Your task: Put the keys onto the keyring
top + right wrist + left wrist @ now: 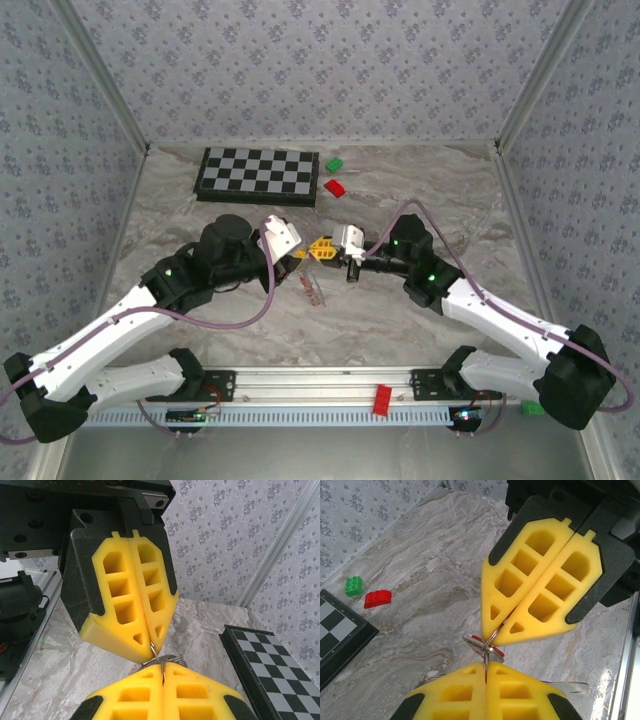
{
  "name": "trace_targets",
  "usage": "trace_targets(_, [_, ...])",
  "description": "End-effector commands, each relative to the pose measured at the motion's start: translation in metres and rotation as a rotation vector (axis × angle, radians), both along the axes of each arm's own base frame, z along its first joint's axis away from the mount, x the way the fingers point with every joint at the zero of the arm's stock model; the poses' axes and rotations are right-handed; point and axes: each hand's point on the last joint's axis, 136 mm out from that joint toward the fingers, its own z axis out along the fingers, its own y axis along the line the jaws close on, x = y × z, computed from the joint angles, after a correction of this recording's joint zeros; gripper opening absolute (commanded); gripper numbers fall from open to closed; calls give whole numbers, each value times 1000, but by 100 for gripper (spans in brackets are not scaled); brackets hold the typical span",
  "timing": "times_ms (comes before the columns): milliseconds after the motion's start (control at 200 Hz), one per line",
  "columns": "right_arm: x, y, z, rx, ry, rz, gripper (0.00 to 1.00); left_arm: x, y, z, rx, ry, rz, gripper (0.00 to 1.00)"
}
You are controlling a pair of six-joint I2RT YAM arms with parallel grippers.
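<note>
Clamped shut on thin grey metal wire keyring [492, 634] from opposite sides, left jaws and right jaws tip to tip above grey marbled bench [420, 580]; tiny red-headed metal key [497, 654] touching wire between tips

Keyring [490, 636] mostly hidden; keys [496, 654] blurred, poss. two.

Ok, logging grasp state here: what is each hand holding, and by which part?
The left hand and the right hand each pinch the keyring by its thin wire, fingertips on opposite sides of the loop.
</note>
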Motion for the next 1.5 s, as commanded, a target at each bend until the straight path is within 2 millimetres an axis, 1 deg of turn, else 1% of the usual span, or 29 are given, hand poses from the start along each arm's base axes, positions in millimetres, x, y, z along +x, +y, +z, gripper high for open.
trace_targets(0, [-3,-1,19,39,-62,-3,0,0,-1,24,-56,-37,2,0])
trace_targets(475, [-1,-3,17,37,-61,-17,0,2,0,22,-47,-37,15,0])
trace_targets(695, [-4,-1,16,34,-55,5,0,2,-1,22,-45,-35,17,0])
trace_targets(940, [0,-4,15,38,-60,-20,0,2,1,21,-41,-34,21,0])
trace_targets(1494, [-4,4,10,19,-45,19,0,2,-2,22,-49,-29,12,0])
